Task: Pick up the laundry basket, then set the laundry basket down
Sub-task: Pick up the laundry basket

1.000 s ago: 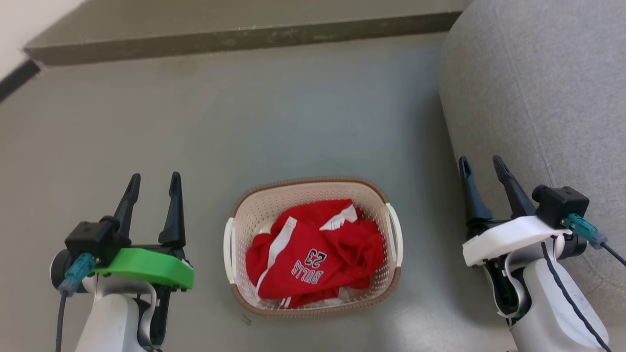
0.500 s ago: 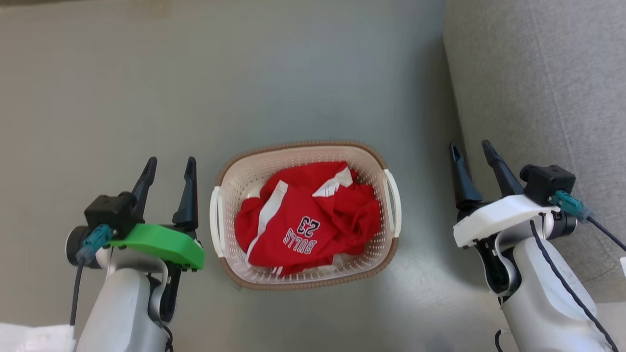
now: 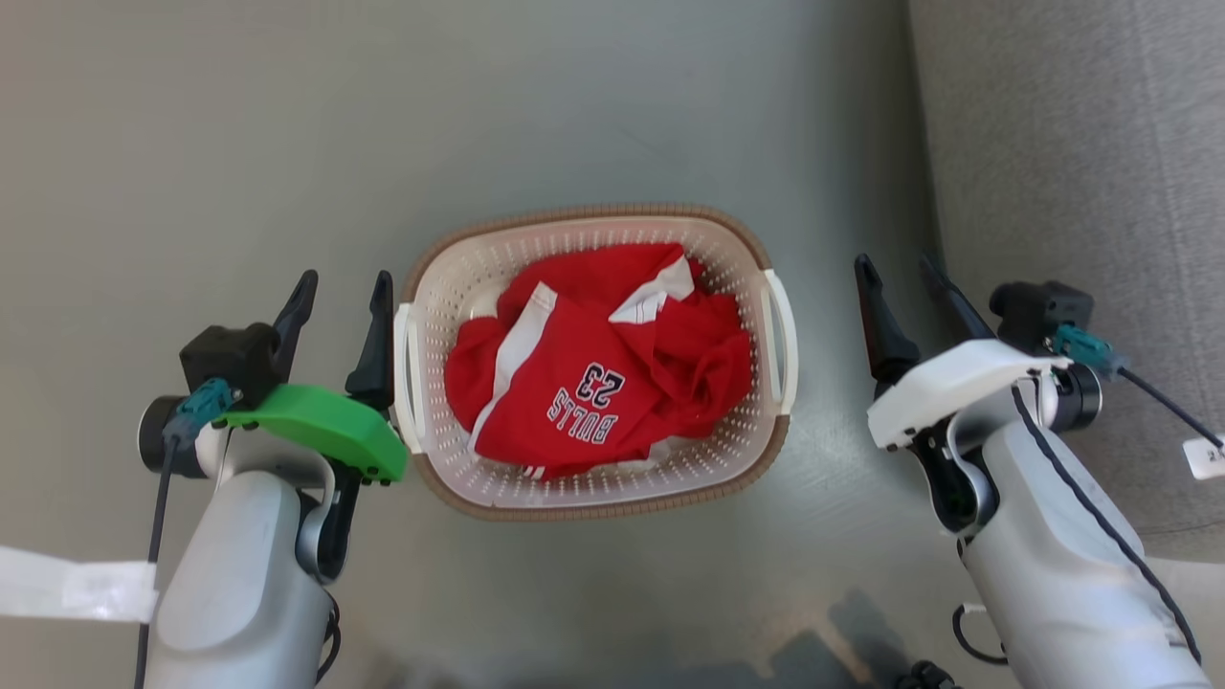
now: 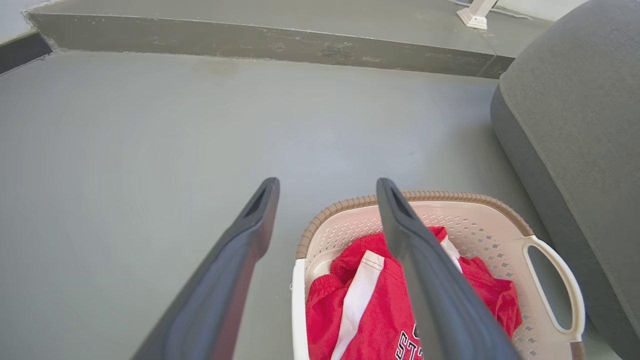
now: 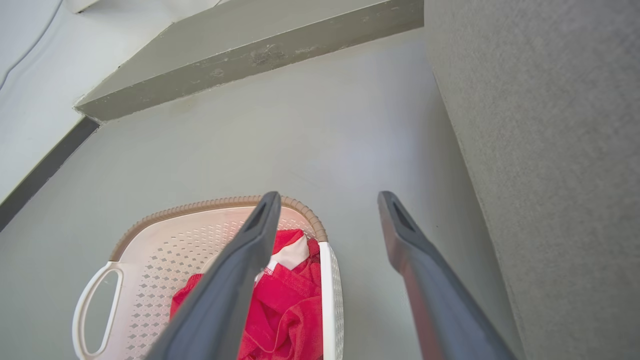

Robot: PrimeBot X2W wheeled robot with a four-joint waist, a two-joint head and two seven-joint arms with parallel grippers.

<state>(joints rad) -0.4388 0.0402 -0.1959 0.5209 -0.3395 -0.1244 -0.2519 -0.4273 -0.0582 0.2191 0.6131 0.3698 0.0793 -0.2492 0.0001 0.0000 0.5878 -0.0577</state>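
The laundry basket (image 3: 459, 277) sits on the grey floor (image 3: 612, 115) at the centre of the head view, with a crumpled red jersey (image 3: 603, 383) inside it. At centre left, the left end effector (image 3: 346, 279) has its fingers parted and grips nothing. Its inner finger is just beside the basket's left handle (image 3: 404, 373), though contact cannot be judged. At centre right, the right end effector (image 3: 894, 260) is likewise spread and empty, standing apart from the right handle (image 3: 783, 340). A grey upholstered seat (image 3: 1081, 144) fills the upper right.
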